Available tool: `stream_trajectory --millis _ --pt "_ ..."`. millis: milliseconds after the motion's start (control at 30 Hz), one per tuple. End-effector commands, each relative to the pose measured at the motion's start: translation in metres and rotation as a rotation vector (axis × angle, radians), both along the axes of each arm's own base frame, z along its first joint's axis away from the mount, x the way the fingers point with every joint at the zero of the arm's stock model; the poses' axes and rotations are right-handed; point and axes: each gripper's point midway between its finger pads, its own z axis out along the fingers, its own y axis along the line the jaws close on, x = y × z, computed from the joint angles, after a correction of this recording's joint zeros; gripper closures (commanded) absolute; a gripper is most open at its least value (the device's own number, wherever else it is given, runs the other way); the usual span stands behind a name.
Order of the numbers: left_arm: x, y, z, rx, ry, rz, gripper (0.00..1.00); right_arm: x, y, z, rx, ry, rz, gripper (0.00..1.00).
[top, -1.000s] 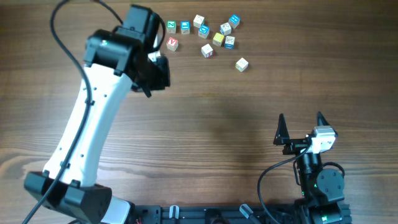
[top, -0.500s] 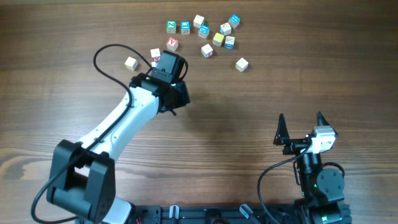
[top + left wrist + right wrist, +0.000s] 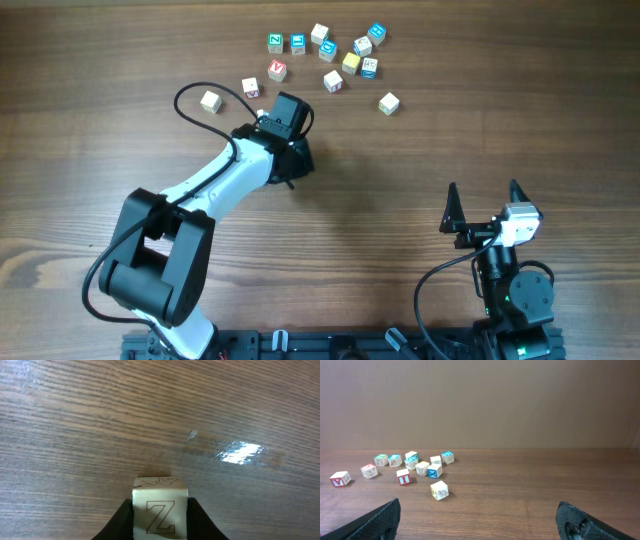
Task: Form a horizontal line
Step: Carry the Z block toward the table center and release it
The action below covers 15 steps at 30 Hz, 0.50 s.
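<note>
Woodgrain tabletop: left end effector clamps Z cube, right end effector gapes.

Fairly bright, even light from above fills the sharp overhead view, where the left arm throws only a faint, soft shadow on the worktop. In the left wrist view a white patch of glare lies on the wood grain, while the cube with the Z is crisp. The right wrist view is evenly lit but muted, its distant cubes small yet clear, and the dark fingertips of the right end effector look soft at the bottom corners.
</note>
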Motion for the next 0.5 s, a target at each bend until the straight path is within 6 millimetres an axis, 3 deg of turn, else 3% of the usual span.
stream_trajectory --millis 0,200,333,400,467 --pt "0.0009 0.0056 -0.0073 0.052 -0.008 -0.001 0.84 -0.0001 -0.0029 0.0014 -0.007 -0.007 -0.015 0.00" --pt "-0.0016 0.0013 -0.0094 0.098 -0.024 -0.159 0.77 -0.0001 -0.0029 0.0016 -0.007 -0.007 -0.015 0.00" --pt "-0.0019 0.0010 -0.0094 0.097 -0.023 -0.159 0.62 -0.0001 -0.0029 0.0016 -0.007 -0.007 -0.015 0.00" --pt "-0.0019 0.0010 -0.0094 0.097 -0.023 -0.159 0.45 -0.0001 -0.0029 0.0016 -0.007 -0.007 -0.015 0.00" --pt "-0.0019 0.0010 -0.0094 0.097 -0.023 -0.159 0.44 -0.0001 -0.0029 0.0014 -0.007 -0.007 -0.015 0.00"
